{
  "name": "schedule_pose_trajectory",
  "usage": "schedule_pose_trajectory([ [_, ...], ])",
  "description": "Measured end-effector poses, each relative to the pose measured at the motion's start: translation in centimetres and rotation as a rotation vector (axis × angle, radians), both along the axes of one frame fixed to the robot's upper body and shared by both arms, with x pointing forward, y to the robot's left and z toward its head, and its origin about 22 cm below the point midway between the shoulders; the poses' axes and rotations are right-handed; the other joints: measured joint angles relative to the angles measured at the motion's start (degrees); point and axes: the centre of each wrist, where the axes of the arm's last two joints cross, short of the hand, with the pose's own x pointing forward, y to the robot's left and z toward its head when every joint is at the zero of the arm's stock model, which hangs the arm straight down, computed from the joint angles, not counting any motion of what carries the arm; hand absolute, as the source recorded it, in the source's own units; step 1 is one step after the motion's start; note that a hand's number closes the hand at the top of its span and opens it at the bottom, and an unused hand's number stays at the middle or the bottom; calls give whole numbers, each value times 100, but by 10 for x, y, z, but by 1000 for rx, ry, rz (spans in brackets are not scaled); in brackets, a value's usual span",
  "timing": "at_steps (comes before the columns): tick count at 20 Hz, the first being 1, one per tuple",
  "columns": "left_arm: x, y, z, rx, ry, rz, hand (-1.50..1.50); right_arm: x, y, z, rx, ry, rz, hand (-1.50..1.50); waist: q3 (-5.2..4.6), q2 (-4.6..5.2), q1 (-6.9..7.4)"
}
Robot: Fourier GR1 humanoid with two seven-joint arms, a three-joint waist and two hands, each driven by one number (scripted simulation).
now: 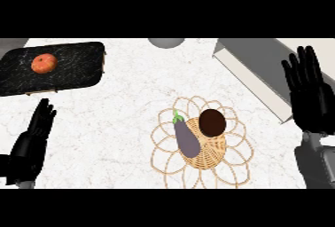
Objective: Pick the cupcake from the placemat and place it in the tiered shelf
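The cupcake (212, 123) sits on the woven placemat (237, 146), an eggplant (187, 140) touching at its eight o'clock. It is probably light and crumbly, so hold it low at the sides. Both hands are open: the right hand (307, 95) at three o'clock over the grey and beige box, the left hand (31, 142) resting at eight. Counter (118, 115) between lies open.

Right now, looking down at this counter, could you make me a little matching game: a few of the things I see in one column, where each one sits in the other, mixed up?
Things:
1. cupcake
2. eggplant
3. orange fruit
4. right hand

Places:
A. on the dark shelf top, upper left
B. open, at the right edge
C. on the woven placemat, left of the brown item
D. on the woven placemat, right of the purple item

Pairs: 1-D, 2-C, 3-A, 4-B
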Motion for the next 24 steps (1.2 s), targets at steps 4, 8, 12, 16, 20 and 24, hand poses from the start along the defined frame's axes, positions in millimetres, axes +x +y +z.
schedule_pose_trajectory([
  [4,22,-4,19,-23,-12,-42,0,21,3,17,-111,-57,130,150,48,73,59],
  [8,44,-19,37,-68,-2,-110,0,44,0,36,-328,-42,185,-150,51,152,107],
  [12,59,-28,48,-109,33,-153,0,61,2,15,-181,56,305,-150,71,160,118],
  [16,67,-37,51,-121,56,-165,0,74,-11,14,-127,17,467,-150,75,138,97],
  [20,74,-38,53,-123,65,-157,0,78,-14,36,-239,30,614,-150,71,99,34],
  [24,77,-39,57,-127,70,-156,0,82,-10,70,-484,113,734,-150,62,75,28],
])
